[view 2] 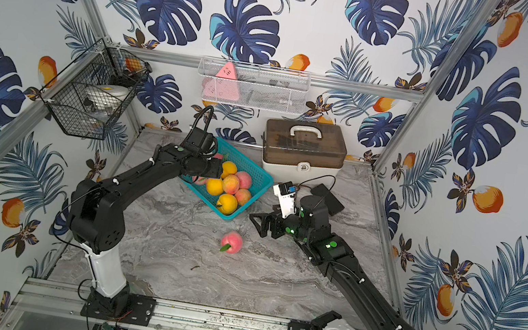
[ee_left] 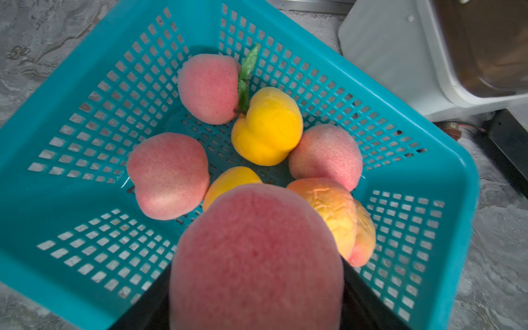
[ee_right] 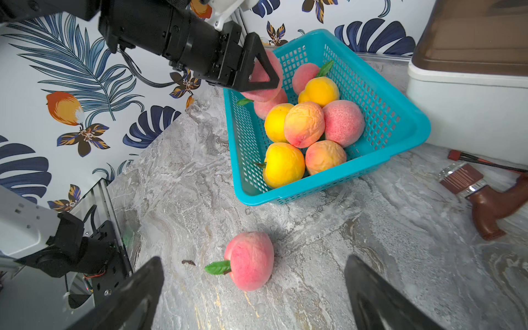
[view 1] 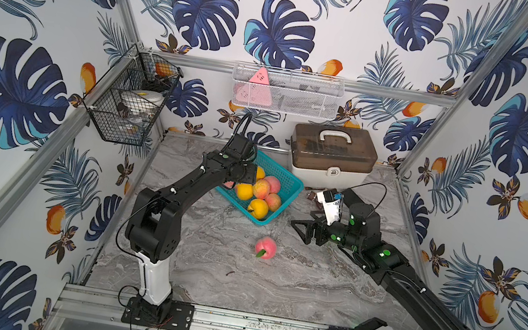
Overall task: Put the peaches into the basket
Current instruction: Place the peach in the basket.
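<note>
Peaches: one is loose on the marble table point(view 1: 209, 272), the pink one point(view 1: 266, 247) nearest you, with its leaf lying flat on the near side. My read is that it's light and soft. The skin is matte and fuzzy, so it shouldn't be slippery, and two of the orange ones in the basket have wrinkled skin, which suggests foam that gives under a squeeze. It's round, so it'll roll if you nudge it off-centre. Take it across the widest part of the body, one finger each side, clear of the leaf, and close gently. The right gripper point(ee_right: 254, 258) hangs just behind it, jaws spread wide with nothing in them. Its wrist view has the peach lined up ahead between the fingers, not touching. Further back, the teal basket point(view 1: 293, 182) sits skewed on the table with eight peaches by my count, bunched at the centre and near end. The left gripper point(ee_right: 267, 75) is over the basket end nearest the left arm, clamped on a pink peach point(ee_left: 257, 257) above the pile, not yet released. Bare mesh shows at that end, so drop there, not on the pile, or one may roll over the low rim. The white toolbox point(view 1: 330, 169) stands right behind the basket, so keep clear of it.
</note>
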Controlling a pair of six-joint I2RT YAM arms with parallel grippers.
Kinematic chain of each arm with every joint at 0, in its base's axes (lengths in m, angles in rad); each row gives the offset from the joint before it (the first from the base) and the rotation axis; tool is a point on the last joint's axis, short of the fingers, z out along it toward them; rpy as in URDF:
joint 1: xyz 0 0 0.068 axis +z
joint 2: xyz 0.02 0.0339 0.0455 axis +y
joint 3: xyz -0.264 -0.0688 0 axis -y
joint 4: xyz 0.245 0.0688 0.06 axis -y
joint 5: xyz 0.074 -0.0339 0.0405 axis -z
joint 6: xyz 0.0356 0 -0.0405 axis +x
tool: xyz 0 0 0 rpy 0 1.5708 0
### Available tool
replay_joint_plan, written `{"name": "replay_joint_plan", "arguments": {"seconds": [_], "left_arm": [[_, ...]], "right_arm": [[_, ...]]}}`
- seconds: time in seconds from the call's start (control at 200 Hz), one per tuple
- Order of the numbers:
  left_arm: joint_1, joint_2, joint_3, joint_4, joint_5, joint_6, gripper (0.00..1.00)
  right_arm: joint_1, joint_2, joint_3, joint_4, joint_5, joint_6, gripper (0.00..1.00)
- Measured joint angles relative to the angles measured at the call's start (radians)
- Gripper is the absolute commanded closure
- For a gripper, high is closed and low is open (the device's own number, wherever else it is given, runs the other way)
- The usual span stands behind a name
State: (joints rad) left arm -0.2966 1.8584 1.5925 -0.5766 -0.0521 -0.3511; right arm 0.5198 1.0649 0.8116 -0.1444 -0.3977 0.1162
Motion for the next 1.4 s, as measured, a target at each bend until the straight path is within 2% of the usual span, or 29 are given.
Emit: {"name": "replay_joint_plan", "arguments": {"seconds": [0.43,1.401], "left_arm": [[0.018,0.055,0.014,-0.006,-0.042,0.014,0.37],[0.03,0.086,-0.029,0.001,-0.127,0.017,0.31]], "right_arm": [[-0.043,0.055,0.019,0.018,-0.058,0.023,0.0],[-0.044,0.113,0.015,0.021,-0.125,0.048,0.0]]}}
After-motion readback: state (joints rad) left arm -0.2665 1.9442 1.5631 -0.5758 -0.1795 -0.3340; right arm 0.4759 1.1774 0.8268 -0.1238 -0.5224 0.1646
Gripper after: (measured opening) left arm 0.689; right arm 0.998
